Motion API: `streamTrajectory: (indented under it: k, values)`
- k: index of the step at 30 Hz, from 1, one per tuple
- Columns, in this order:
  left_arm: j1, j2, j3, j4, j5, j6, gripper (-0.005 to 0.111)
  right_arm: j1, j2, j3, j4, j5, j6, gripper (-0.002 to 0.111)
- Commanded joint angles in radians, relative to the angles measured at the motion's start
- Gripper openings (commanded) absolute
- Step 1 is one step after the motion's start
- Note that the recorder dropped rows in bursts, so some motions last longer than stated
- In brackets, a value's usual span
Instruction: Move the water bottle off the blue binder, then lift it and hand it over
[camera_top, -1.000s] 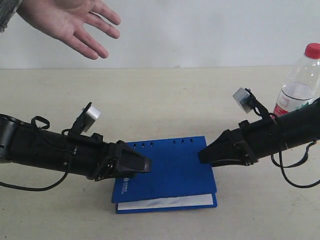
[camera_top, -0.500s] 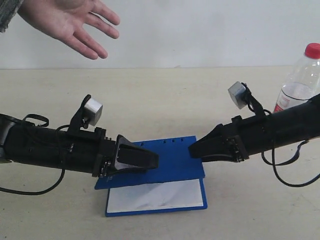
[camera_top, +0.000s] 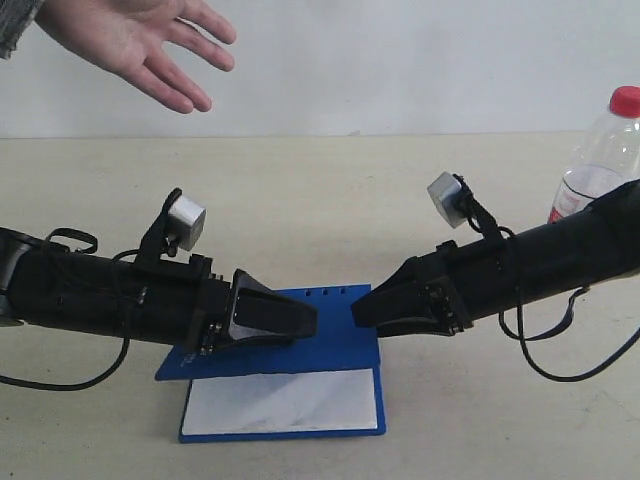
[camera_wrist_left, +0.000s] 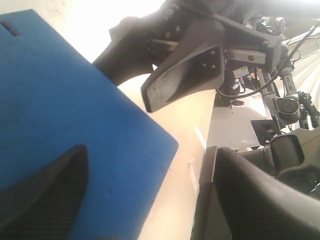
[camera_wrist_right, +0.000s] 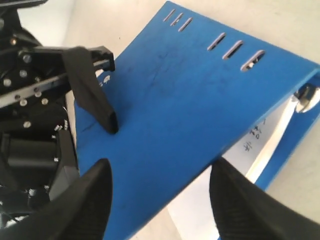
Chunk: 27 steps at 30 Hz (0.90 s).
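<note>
The water bottle (camera_top: 601, 158), clear with a red cap, stands on the table at the far right, behind my right arm and off the blue binder (camera_top: 300, 352). The binder's cover is raised at a slant, baring a white page (camera_top: 285, 402). My left gripper (camera_top: 303, 320) is open at the cover's left part; one finger (camera_wrist_left: 47, 197) lies against the blue cover (camera_wrist_left: 65, 100), the other stands well clear. My right gripper (camera_top: 363, 310) is open just beyond the cover's right edge; that edge of the cover (camera_wrist_right: 190, 100) runs between its spread fingers (camera_wrist_right: 85, 200).
A person's open hand (camera_top: 140, 40) hovers at the upper left, palm out. The beige table (camera_top: 320, 190) ends at a white wall behind. Black cables hang under both arms. Each wrist view shows the other arm's gripper close by.
The binder's cover has swung up, exposing the white page, and the binder has slid left and nearer the front. My right gripper has moved left with it. The bottle has stayed put.
</note>
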<state>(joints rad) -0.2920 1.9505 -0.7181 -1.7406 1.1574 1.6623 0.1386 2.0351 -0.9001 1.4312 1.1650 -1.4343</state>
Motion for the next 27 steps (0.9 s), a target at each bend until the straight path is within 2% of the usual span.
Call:
streamTrajectory:
  k: [1, 5, 14, 17, 20, 25, 27]
  values:
    - [-0.009, 0.000, -0.005, -0.004, -0.021, 0.014, 0.067, 0.014, 0.017, 0.000, 0.049, 0.056, 0.008, 0.052]
    - [-0.009, 0.000, -0.005, -0.004, -0.074, 0.014, 0.067, 0.012, 0.020, 0.000, 0.044, 0.056, 0.030, 0.052]
    - [-0.007, -0.002, -0.005, -0.004, -0.069, 0.014, 0.067, 0.012, 0.020, 0.000, -0.033, 0.056, 0.128, 0.052]
    - [0.010, -0.002, -0.021, -0.004, -0.170, -0.022, 0.067, 0.012, 0.020, 0.000, -0.030, 0.056, 0.146, 0.052]
    - [0.035, -0.002, -0.053, -0.004, -0.296, -0.066, 0.067, 0.012, 0.020, 0.000, -0.023, 0.056, 0.151, 0.040]
    - [0.110, -0.002, -0.109, -0.004, -0.335, -0.153, 0.067, 0.012, 0.020, 0.000, -0.021, 0.056, 0.165, 0.003]
    - [0.145, -0.002, -0.124, -0.004, -0.362, -0.188, 0.067, 0.012, 0.020, 0.000, -0.021, 0.056, 0.165, 0.000]
